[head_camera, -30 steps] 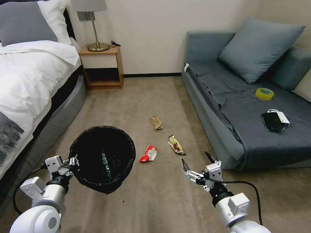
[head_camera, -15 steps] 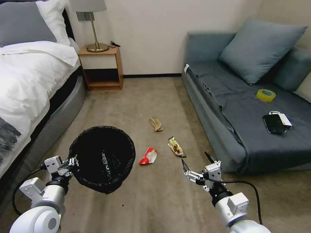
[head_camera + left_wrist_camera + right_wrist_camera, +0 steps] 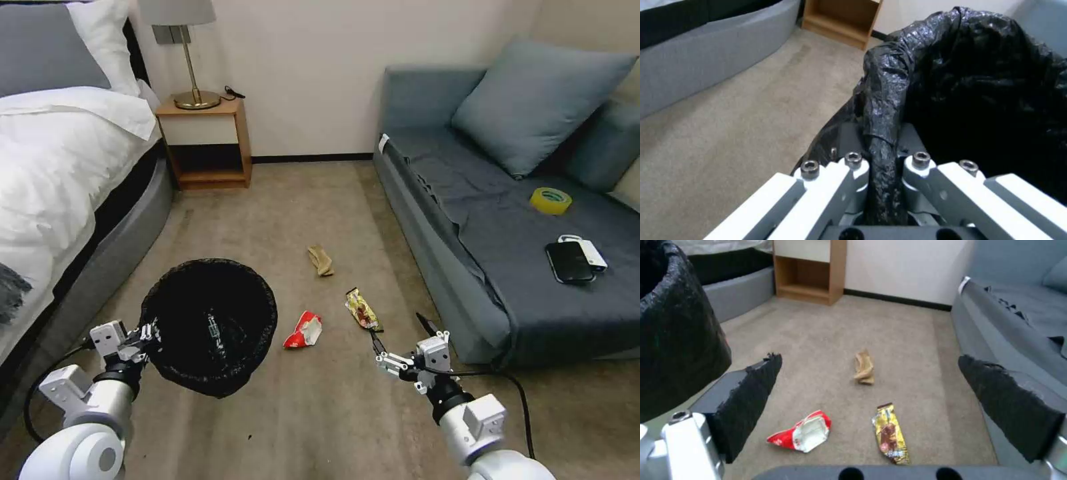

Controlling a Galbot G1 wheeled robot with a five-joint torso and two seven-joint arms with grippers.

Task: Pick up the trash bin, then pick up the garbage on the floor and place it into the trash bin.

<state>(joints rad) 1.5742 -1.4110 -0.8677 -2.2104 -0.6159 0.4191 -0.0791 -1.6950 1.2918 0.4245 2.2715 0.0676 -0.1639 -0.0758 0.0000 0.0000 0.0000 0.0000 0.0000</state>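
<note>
The trash bin (image 3: 208, 325) is the biggest thing in play – I hold it off the carpet (image 3: 280, 213) on my left side, mouth tipped up and toward the litter, so each piece I lift has an open target close by. My left gripper (image 3: 145, 331) is clamped on the near rim; the left wrist view shows both fingers (image 3: 852, 173) pinching the folded black liner betw. them, prob. the firmest hold on a soft-walled bin. A bottle w/ a green label (image 3: 215, 331) already lies inside. My right gripper (image 3: 399, 337) hangs low over the floor, jaws spread wide, aimed at the yellow-red wrapper (image 3: 363, 311) just ahead of its fingertips – open like that it can straddle the thin packet. The red-white wrapper (image 3: 304, 331) lies just beside the bin's right side; the crumpled tan paper (image 3: 321, 260) sits farther off toward the wall. Vs. a second ago: the whole scene has slid a little, so my head cam moved. My right gripper has barely moved, its tips still close to the yellow-red wrapper's near end. Left grip unchanged.
</note>
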